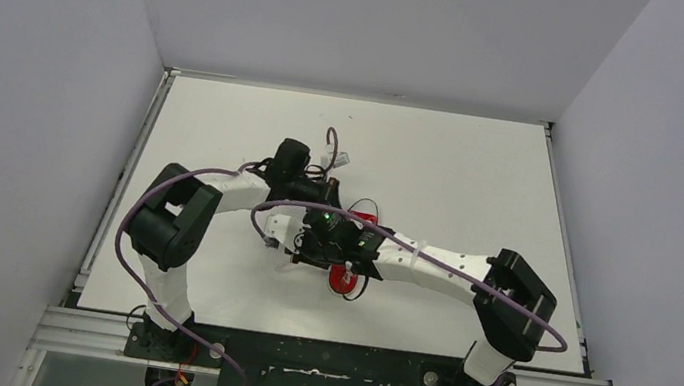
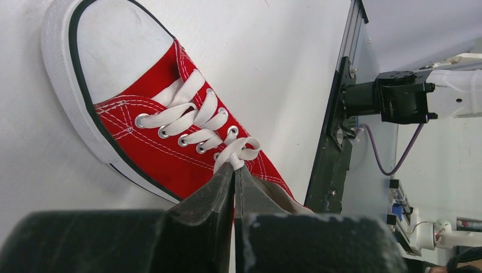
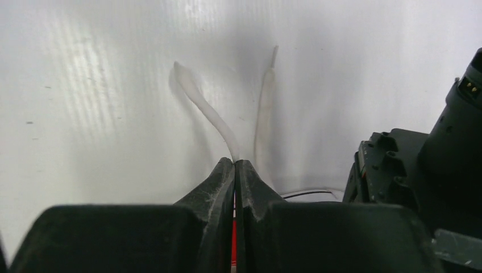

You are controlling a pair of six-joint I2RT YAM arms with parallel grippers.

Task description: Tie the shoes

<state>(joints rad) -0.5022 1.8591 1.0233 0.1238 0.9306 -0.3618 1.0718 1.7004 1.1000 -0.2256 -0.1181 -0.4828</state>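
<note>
The red sneaker (image 2: 165,148) with white toe cap and white laces (image 2: 196,116) lies on the white table, toe up-left in the left wrist view. In the top view only its red parts (image 1: 343,277) show under the two crossed arms. My left gripper (image 2: 235,166) is shut on a white lace right at the lace crossing above the top eyelets. My right gripper (image 3: 235,161) is shut on another white lace (image 3: 207,111), whose free end curves up-left over the table. A second lace end (image 3: 265,108) lies beside it.
The white table (image 1: 461,180) is walled on three sides. A metal rail (image 2: 335,114) runs along its edge, with the right arm's base (image 2: 398,94) beyond it. The left arm's black body (image 3: 420,165) is close at the right of the right wrist view.
</note>
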